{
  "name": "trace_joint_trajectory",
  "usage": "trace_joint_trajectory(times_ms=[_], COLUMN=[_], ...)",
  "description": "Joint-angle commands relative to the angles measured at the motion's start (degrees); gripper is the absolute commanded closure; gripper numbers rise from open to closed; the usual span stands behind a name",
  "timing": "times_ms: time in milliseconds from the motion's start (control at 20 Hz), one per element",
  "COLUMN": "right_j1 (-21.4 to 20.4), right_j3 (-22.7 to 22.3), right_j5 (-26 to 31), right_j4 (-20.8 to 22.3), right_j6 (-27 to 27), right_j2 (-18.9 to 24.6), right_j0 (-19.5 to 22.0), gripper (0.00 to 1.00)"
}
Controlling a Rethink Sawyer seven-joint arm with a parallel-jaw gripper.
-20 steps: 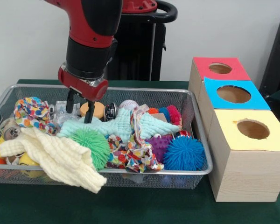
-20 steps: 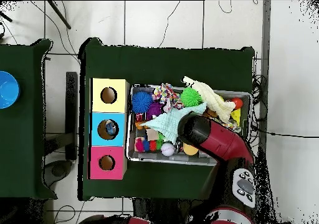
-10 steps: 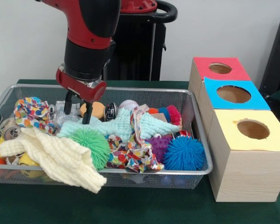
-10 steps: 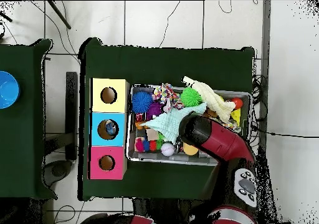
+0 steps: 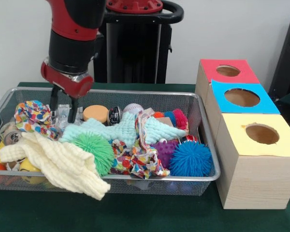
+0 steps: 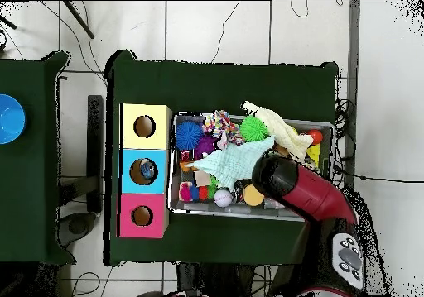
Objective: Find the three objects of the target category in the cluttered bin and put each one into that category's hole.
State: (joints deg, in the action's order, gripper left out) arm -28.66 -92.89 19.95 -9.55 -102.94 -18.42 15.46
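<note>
A wire bin (image 5: pixel 203 178) sits on the surface (image 5: pixel 135 217), and three boxes with holes (image 5: pixel 253 166) stand in a row just beside the bin's right end in the front view, running from near to far. In the bin, a knitted cloth (image 5: pixel 58 162) drapes over the near rim at the left. A star-shaped cloth (image 5: pixel 121 130) lies across the middle. Two spiky balls (image 5: pixel 191 158) rest at the near right. A baseball (image 5: pixel 133 108) lies against the far wall. The hand (image 5: pixel 62 107) hangs over the bin's far left part.
</note>
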Motion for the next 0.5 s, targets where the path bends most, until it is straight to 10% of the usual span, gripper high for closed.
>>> trace_joint_trajectory(times_ms=[50, 500], right_j1=[-1.93, 2.36], right_j3=[-2.86, -2.30], right_j5=[2.72, -3.71], right_j4=[3.87, 6.61], right_j6=[-0.66, -2.21], right_j2=[6.20, 9.25], right_j0=[2.97, 5.99], gripper=[0.00, 0.00])
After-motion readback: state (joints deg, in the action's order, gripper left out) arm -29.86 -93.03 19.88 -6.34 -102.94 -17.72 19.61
